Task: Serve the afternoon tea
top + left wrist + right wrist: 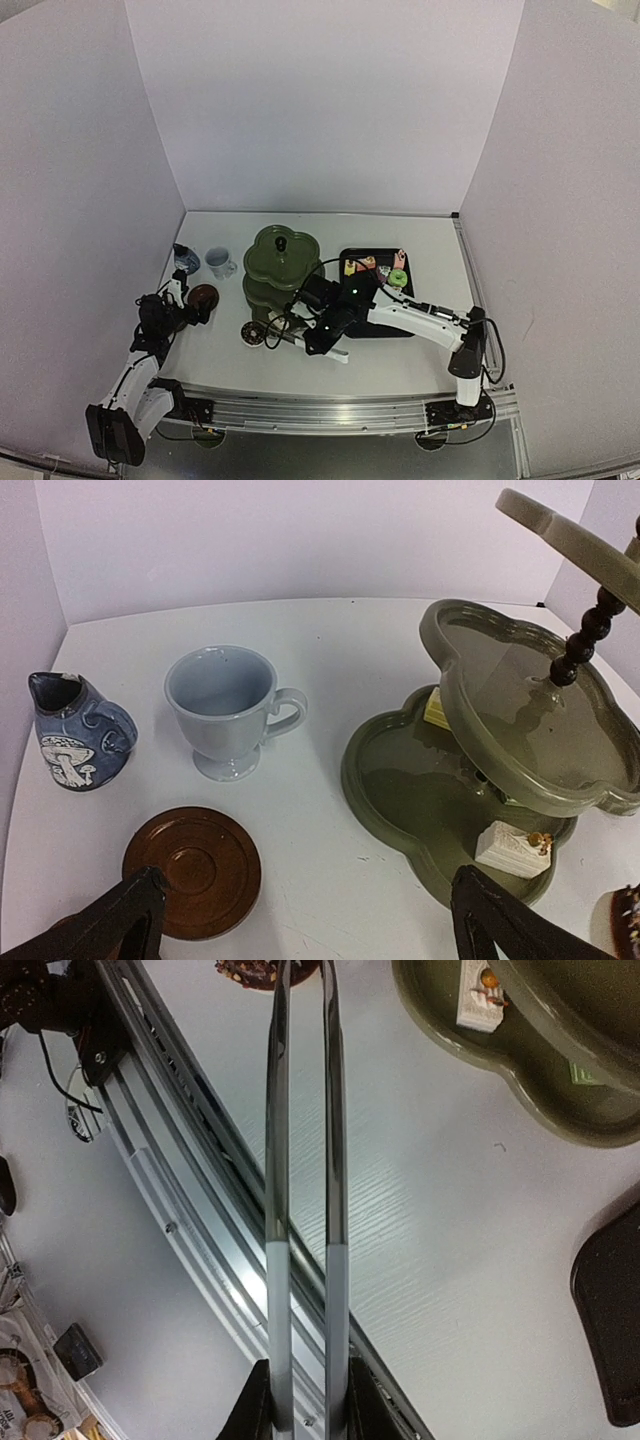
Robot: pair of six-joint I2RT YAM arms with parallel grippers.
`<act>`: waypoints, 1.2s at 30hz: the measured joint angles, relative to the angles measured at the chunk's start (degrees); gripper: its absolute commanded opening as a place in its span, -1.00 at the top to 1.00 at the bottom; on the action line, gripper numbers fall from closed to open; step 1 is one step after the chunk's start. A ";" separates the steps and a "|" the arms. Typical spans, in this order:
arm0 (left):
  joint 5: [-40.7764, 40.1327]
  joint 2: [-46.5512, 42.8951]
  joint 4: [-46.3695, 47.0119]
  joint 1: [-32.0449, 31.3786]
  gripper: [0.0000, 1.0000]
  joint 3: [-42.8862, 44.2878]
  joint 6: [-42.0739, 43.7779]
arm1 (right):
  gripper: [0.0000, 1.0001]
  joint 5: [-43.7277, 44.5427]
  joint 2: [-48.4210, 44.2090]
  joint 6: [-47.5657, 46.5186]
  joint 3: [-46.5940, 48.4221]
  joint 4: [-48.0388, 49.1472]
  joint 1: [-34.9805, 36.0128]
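Left gripper spread wide, holding nothing, brown coaster at lower left. Right gripper clamped on the metal tongs, tips reaching the chocolate doughnut at top.

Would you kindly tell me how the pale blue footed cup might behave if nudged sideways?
The pale blue cup probably tips rather than slides: its bowl is wider than its narrow foot. It looks like glazed ceramic, so likely rigid, slippery and chippable.
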 measured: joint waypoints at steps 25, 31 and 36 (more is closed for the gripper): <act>-6.46 1.29 1.45 0.24 -0.99 0.00 -2.45 | 1.00 12.43 14.70 14.94 1.64 21.89 3.69; -6.60 1.16 1.46 0.24 -0.99 0.00 -2.45 | 1.00 14.17 16.36 19.18 0.97 25.12 3.72; -5.97 0.93 1.47 0.24 -1.00 0.00 -2.45 | 1.00 16.21 16.39 22.22 0.52 27.15 3.72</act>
